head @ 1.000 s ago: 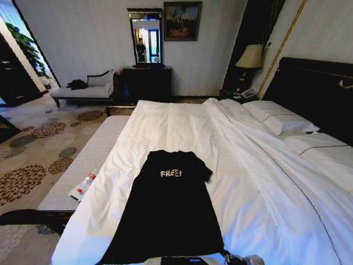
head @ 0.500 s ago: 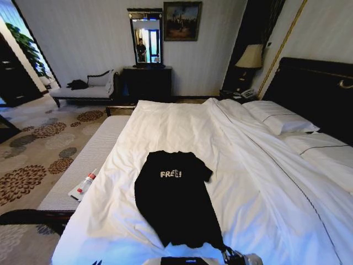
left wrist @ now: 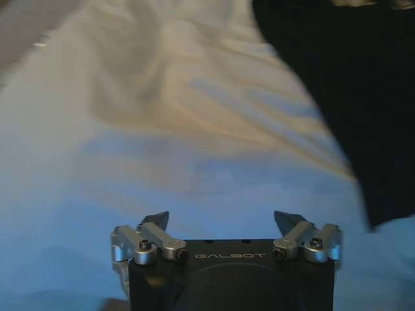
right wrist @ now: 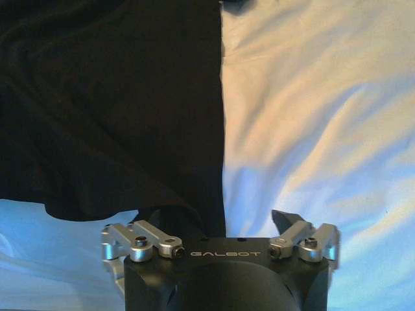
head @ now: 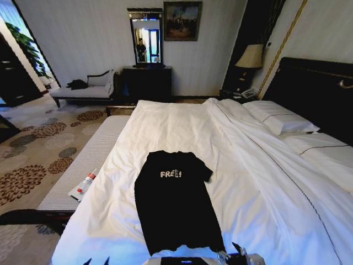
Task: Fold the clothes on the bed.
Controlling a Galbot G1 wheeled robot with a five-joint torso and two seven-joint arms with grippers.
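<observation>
I see the black T-shirt (head: pixel 175 204) lying flat on the white sheet of the bed (head: pixel 165 127), near the foot edge closest to me, its collar pointing away toward the far side and the white "FREE" lettering (head: pixel 170 174) facing up. Its left side looks folded inward, giving a straight edge there, while the right sleeve sticks out. The left tool (left wrist: pixel 224 223) hovers over bare white sheet just beside the shirt's left edge, with its fingers spread apart and nothing between them. The right tool (right wrist: pixel 220 220) sits at the shirt's lower right hem; its fingers are also spread, with one fingertip (right wrist: pixel 152 217) over the black fabric and the other over the sheet, not clamped on the cloth. On the padded bench (head: pixel 83 165) along the bed's left side lies a small tube (head: pixel 84 186).
</observation>
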